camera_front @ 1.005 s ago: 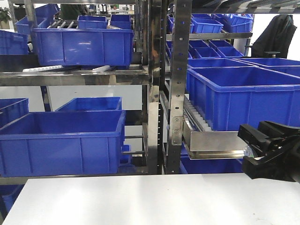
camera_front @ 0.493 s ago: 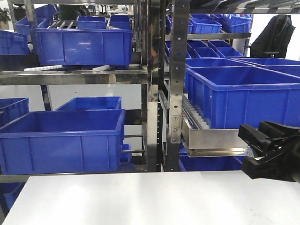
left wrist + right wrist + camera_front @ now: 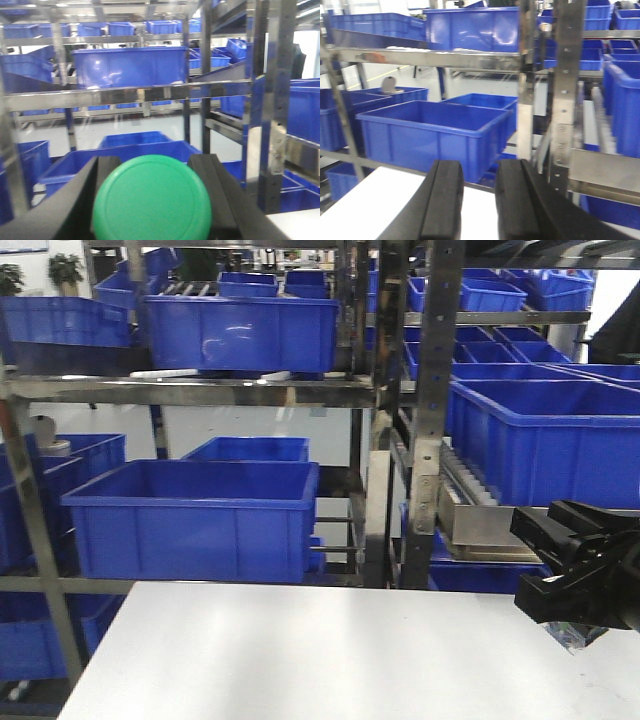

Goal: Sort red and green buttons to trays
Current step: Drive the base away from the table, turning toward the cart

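green button (image 3: 151,200), smooth round green cap, base hidden, clamped between left gripper (image 3: 154,164) fingers, cap face toward wrist camera, axis along the fingers, right gripper (image 3: 476,175) slightly parted, empty

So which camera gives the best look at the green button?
The left wrist view: the green button fills the lower frame, its round cap facing the camera between two dark jaws. Neither the front view nor the right wrist view shows it; the latter sees only its own empty jaws.
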You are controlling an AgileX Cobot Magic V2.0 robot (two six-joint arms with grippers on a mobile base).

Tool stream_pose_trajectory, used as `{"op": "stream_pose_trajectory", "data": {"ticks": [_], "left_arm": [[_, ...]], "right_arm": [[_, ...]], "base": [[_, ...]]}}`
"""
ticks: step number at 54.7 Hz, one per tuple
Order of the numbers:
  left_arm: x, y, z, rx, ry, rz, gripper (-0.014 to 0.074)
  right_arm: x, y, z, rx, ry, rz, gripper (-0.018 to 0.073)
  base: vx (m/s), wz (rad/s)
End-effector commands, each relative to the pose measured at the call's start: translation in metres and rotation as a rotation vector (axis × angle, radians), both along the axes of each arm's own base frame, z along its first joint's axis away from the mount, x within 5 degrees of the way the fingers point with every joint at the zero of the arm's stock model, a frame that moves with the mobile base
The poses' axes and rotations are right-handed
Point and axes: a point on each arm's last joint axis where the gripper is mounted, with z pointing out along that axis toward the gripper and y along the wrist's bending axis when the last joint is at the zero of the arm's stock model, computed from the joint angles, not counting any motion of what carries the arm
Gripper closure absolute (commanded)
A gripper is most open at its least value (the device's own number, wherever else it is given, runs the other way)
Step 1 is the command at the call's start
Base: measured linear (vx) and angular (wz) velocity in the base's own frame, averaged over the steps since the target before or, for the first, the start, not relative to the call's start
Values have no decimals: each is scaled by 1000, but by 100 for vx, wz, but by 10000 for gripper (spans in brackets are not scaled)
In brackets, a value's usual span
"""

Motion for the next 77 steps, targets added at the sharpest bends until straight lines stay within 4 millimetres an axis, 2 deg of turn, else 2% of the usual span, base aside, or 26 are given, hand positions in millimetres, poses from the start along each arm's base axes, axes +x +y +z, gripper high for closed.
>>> {"op": "stream_pose_trajectory", "data": {"ticks": [1, 42, 77], "left_arm": [[-5, -1, 23, -39, -134, -14, 603], [-5, -1, 23, -38, -134, -14, 603], [-5, -1, 23, -38, -134, -14, 603]], "right_arm": [[-5, -1, 26, 39, -144, 5, 568], [-5, -1, 25, 37, -136, 4, 568], [-5, -1, 25, 37, -136, 4, 568]], "base": [[-13, 27], [-12, 22], [-9, 40]]}}
